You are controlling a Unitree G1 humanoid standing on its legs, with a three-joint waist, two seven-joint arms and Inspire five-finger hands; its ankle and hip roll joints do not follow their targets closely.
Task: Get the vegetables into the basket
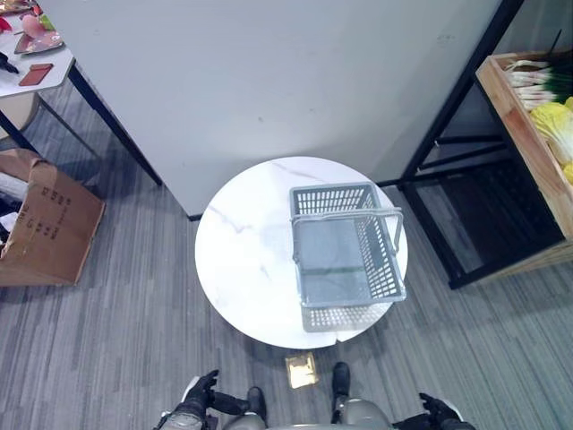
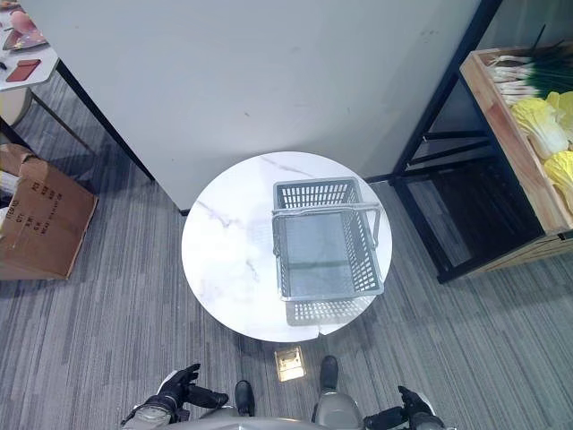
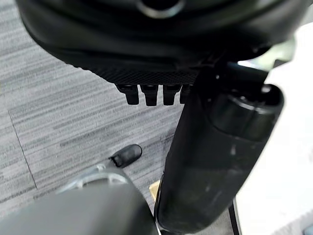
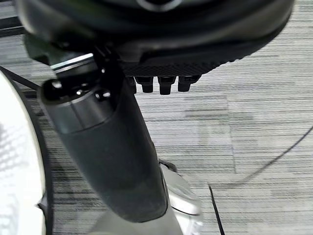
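Left eye view: basket (image 1: 347, 255) near table (image 1: 242, 269) right edge; both robot hands relaxed, low.

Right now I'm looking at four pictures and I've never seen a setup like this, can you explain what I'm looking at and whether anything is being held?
This is a two-legged humanoid robot seen through its own cameras. The two wide pictures come from the two eyes of a camera on its head, looking down. They show a round white marble-look table with a grey plastic mesh basket on it, empty, its handle up. To the robot's right stands a wooden crate on a black shelf frame, holding pale yellow cabbages and green onions.

The two close-up pictures come from cameras on the wrists, looking along each hand at grey carpet. The dark left hand and right hand hang low at the robot's sides, fingers relaxed, holding nothing. No vegetable is in the basket yet.
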